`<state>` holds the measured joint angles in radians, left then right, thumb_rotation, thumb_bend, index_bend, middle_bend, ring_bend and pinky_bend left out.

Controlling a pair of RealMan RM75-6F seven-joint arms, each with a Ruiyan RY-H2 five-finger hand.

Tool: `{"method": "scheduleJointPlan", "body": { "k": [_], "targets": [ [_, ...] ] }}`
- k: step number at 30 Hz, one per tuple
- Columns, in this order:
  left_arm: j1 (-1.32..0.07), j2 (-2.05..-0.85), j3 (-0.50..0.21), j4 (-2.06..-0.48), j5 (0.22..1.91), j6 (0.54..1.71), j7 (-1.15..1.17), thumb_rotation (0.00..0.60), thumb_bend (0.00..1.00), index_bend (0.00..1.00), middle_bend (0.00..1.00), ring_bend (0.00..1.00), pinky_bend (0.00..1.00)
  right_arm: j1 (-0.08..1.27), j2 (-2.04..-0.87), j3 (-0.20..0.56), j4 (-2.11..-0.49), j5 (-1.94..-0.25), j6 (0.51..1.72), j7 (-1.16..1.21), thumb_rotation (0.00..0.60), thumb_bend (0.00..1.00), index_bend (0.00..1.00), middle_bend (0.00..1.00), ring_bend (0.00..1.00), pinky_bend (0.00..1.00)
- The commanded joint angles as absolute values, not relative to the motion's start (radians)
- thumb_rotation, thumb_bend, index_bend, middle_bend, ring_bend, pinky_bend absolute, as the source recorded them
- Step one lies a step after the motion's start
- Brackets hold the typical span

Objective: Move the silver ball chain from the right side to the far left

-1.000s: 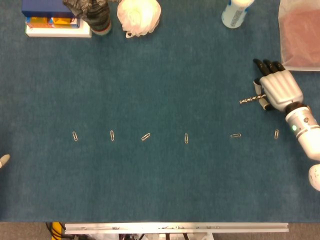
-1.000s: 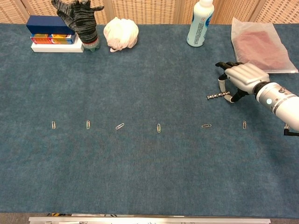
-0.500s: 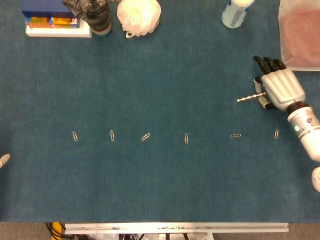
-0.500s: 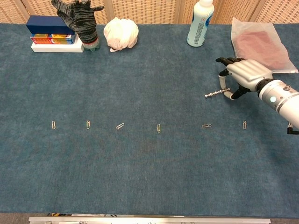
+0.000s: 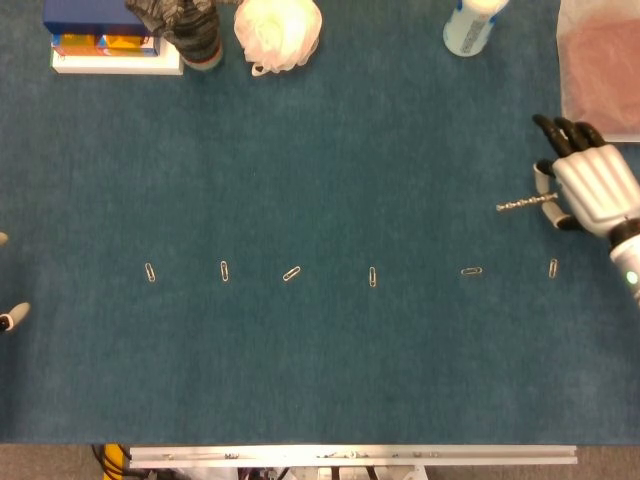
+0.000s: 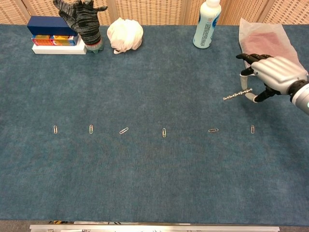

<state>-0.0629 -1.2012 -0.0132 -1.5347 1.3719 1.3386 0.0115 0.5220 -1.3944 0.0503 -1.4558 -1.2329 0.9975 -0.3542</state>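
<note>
The silver ball chain (image 5: 522,205) is a short stiff-looking strand at the right of the blue cloth table (image 5: 320,150). It sticks out to the left from my right hand (image 5: 592,185). That hand pinches the chain's right end between thumb and fingers, knuckles up. In the chest view the chain (image 6: 236,94) appears lifted off the cloth, held by the same right hand (image 6: 273,77). Only the fingertips (image 5: 10,317) of my left hand show, at the far left edge of the head view, with nothing seen in them.
A row of several paper clips (image 5: 371,276) crosses the table's middle. At the back stand a blue box stack (image 6: 52,35), a grey glove (image 6: 84,21), a white cloth ball (image 6: 125,35) and a bottle (image 6: 204,24). A plastic bag (image 6: 267,46) lies behind my right hand.
My right hand has carried the chain to the right, and the chain now tilts slightly upward. A second left fingertip has appeared at the left edge.
</note>
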Motion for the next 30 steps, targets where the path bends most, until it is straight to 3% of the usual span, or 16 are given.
{"method": "scheduleJointPlan", "body": {
  "k": [1, 12, 30],
  "targets": [
    [-0.066, -1.207, -0.015, -1.539, 1.369, 1.338, 0.022, 0.600, 0.02, 0.28, 0.27, 0.30, 0.39, 0.488, -1.335, 0.019, -1.524, -1.260, 1.032, -0.359, 0.600, 0.34, 0.61, 0.02, 0.00, 0.11],
    [-0.085, -1.218, -0.028, -1.543, 1.357, 1.326, 0.050, 0.600, 0.02, 0.28, 0.27, 0.30, 0.39, 0.416, -1.220, -0.055, -1.650, -1.286, 1.070, -0.383, 0.600, 0.34, 0.61, 0.02, 0.00, 0.11],
    [-0.088, -1.222, -0.030, -1.544, 1.354, 1.336, 0.061, 0.600, 0.02, 0.28, 0.27, 0.30, 0.39, 0.396, -1.232, -0.070, -1.613, -1.260, 1.020, -0.388, 0.600, 0.34, 0.61, 0.02, 0.00, 0.11]
  ]
}}
